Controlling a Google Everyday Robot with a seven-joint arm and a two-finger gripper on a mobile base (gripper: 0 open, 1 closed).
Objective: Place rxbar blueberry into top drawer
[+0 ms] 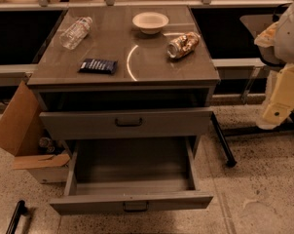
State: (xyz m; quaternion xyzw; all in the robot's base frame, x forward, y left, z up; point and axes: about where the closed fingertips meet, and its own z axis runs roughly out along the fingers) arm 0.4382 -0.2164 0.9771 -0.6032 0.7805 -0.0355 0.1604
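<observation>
Rxbar blueberry (98, 66) lies flat at the counter (156, 68) front-left, an easy reach. My claw (278, 106) waits off right (open or closed, can't tell). Top drawer (128, 123) looks only part-open, lower drawer (132, 172) gaping.

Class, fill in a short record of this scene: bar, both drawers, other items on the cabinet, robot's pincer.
bar: dark navy flat rectangular snack bar, lying front left on the grey cabinet top
top drawer: grey metal upper drawer with dark handle, pulled out slightly
drawer below: grey metal lower drawer, pulled far out
other items: clear plastic bottle and gold-brown shiny can on their sides, white round bowl upright
pincer: cream-coloured pincer at the picture's right edge, apart from the bar
</observation>
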